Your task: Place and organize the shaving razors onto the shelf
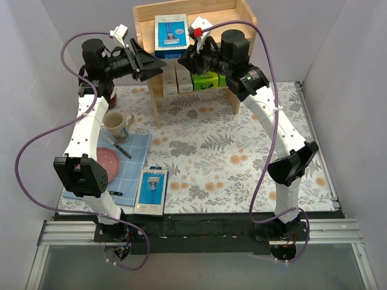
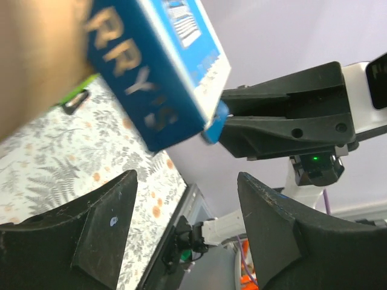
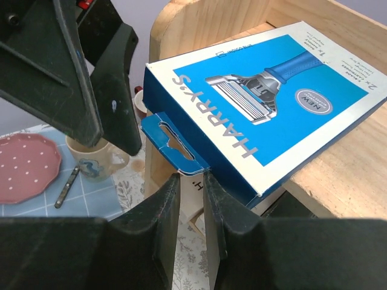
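One blue razor pack [image 1: 170, 31] lies on top of the wooden shelf [image 1: 242, 24], its hang tab [image 3: 175, 146] jutting past the front edge. My right gripper [image 3: 190, 176] points at that tab with its jaws a narrow gap apart; the tab's corner meets the tips, and I cannot tell whether it is pinched. To the left of the pack my left gripper [image 2: 186, 178] stands open, with nothing between its fingers. The lower tier holds two white boxes [image 1: 176, 77] and two lime-green-ended boxes [image 1: 208, 80]. A second blue pack [image 1: 151, 191] lies on the table near the left arm's base.
A mug [image 1: 115, 124], a pink plate [image 1: 106, 160] and a dark-handled utensil [image 1: 123, 150] sit on a blue mat [image 1: 136, 163] at the left. The two arms' grippers nearly meet in front of the shelf. A floral cloth [image 1: 242, 157] covers the table.
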`<state>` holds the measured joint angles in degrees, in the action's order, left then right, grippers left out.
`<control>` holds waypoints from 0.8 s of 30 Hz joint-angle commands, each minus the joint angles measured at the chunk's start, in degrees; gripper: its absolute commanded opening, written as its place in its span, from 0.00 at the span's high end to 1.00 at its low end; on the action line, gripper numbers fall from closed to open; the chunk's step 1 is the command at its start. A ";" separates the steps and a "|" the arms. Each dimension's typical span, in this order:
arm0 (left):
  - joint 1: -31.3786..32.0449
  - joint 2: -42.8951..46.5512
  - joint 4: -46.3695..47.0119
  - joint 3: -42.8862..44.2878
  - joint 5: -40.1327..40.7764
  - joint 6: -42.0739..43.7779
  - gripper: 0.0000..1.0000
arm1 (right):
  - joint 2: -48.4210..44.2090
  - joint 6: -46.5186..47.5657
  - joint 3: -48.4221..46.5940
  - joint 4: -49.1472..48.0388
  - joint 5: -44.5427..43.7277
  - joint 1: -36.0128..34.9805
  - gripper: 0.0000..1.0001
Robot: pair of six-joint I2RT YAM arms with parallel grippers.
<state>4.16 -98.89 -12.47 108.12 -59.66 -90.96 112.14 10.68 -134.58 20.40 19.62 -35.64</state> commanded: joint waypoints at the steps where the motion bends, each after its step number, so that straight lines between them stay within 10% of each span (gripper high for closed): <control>1: -3.81 6.59 -1.68 -3.87 1.65 2.80 0.34 | 2.11 -0.31 -2.35 -4.05 -1.07 0.22 0.71; 24: -6.45 16.80 -5.99 -15.65 1.56 10.80 0.39 | 5.99 -1.53 -4.20 -8.72 -2.74 0.75 0.74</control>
<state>-1.78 -84.75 -17.04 93.91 -58.94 -81.80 117.62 10.33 -137.16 14.81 17.23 -34.96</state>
